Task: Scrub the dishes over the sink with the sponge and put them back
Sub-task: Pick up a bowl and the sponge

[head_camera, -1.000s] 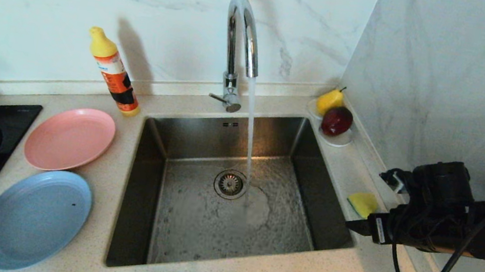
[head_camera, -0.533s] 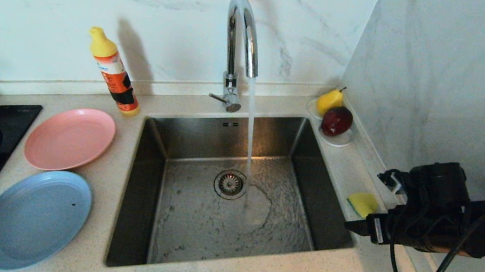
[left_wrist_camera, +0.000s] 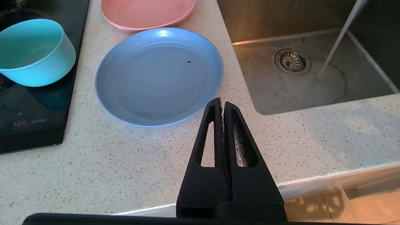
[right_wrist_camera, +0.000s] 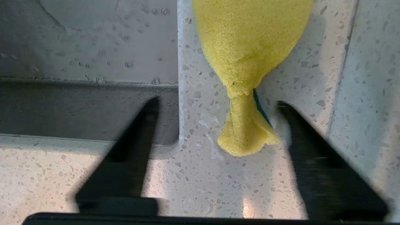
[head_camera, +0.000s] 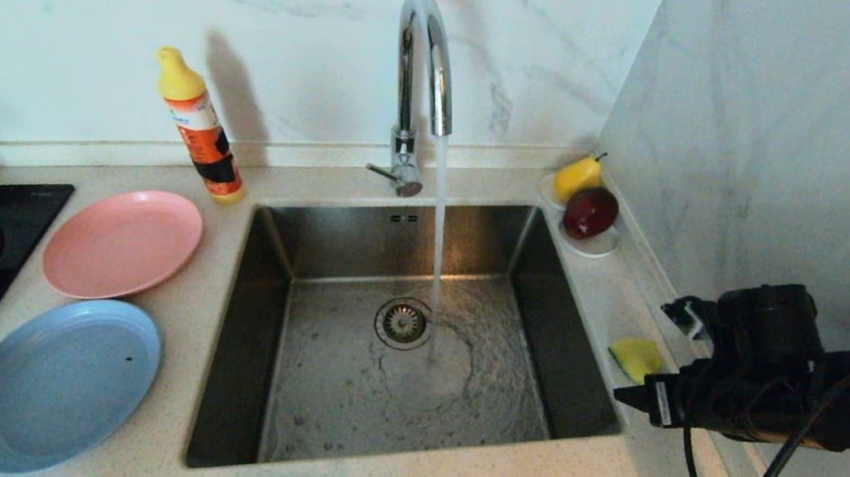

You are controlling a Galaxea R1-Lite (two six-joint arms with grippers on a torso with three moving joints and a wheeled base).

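Right of the sink (head_camera: 259, 315), the right hand (right_wrist_camera: 215, 103) gapes around the unlifted sponge (right_wrist_camera: 247, 62), left hand (left_wrist_camera: 222, 103) pinched empty, all dishes (head_camera: 61, 383) unscrubbed.

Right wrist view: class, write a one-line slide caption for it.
Right hand open around the yellow sponge on the speckled counter beside the sink.

right arm (head_camera: 776, 375): black, bulky housing; rounded black camera block on top
cable: black, looped below the wrist
label: small white tag near the fingers' base
right gripper (right_wrist_camera: 215, 106): two matte black tapered fingers
left gripper (left_wrist_camera: 222, 104): black triangular fingers with cut-out windows, meshed inner pads
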